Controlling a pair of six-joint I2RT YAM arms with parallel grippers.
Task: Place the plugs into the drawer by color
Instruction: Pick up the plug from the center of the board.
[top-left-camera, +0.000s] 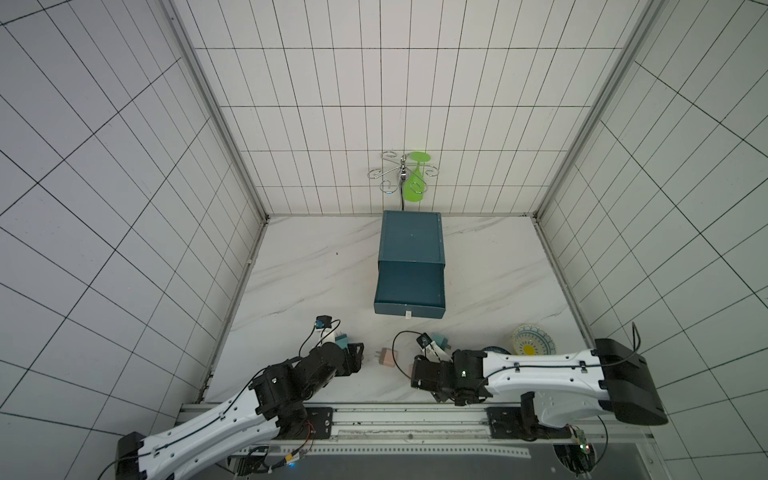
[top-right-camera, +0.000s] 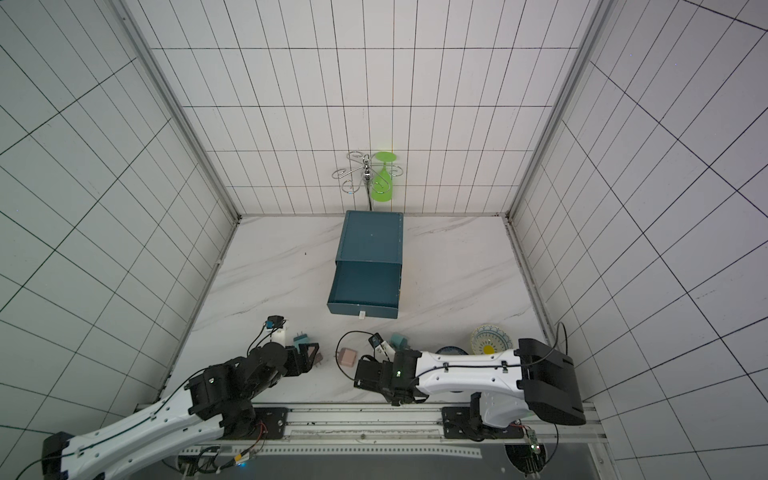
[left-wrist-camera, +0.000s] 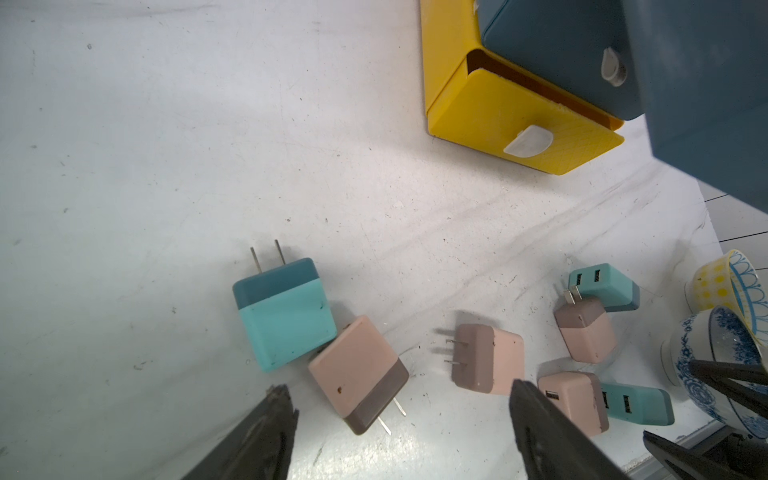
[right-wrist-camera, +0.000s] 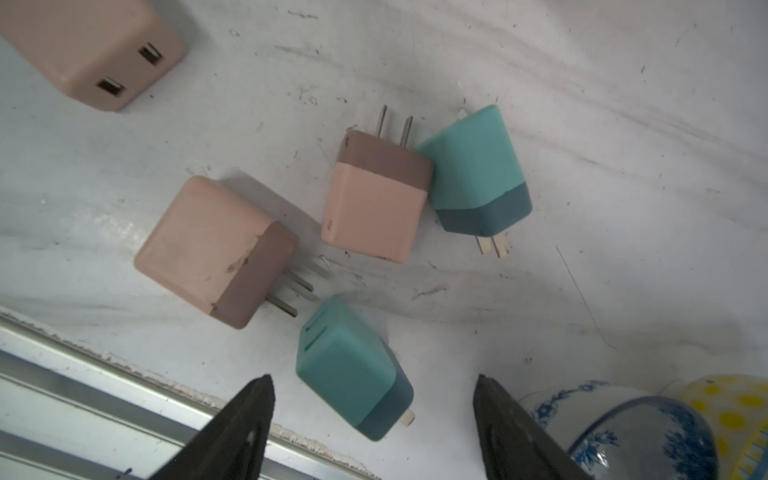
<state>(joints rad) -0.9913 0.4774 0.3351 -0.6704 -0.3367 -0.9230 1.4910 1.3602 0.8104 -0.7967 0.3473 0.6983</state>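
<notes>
Up front, all seven plugs (top-left-camera: 386, 356) lie on the marble tabletop (top-left-camera: 316, 270), close to its near edge and well apart from the drawer chest (top-left-camera: 411, 237). The chest stands against the back wall, its top drawer (top-left-camera: 409, 291) out toward the arms and open upward. Bare marble runs between chest and plugs, and along both sides of the chest.

Left gripper (left-wrist-camera: 401, 395): jaws wide, holding nothing. Just ahead of the tips lies a peach plug (left-wrist-camera: 357, 374), flat, its corner touching a teal plug (left-wrist-camera: 284, 311). A second peach plug (left-wrist-camera: 486, 359) lies apart from them, prongs pointing their way.

Right gripper (right-wrist-camera: 374, 382): jaws spread, nothing gripped (a front teal plug (right-wrist-camera: 353, 370) sits just ahead of the gap, neither finger on it). That plug lies near the table's front lip, by the metal rail (right-wrist-camera: 104, 374). Beyond it a lone peach plug (right-wrist-camera: 216, 253); further on, a paired peach plug (right-wrist-camera: 376, 199) lies against a paired teal plug (right-wrist-camera: 473, 174). A blue bowl (right-wrist-camera: 623, 424) and a yellow bowl (right-wrist-camera: 731, 411) stand close beside one finger.
</notes>
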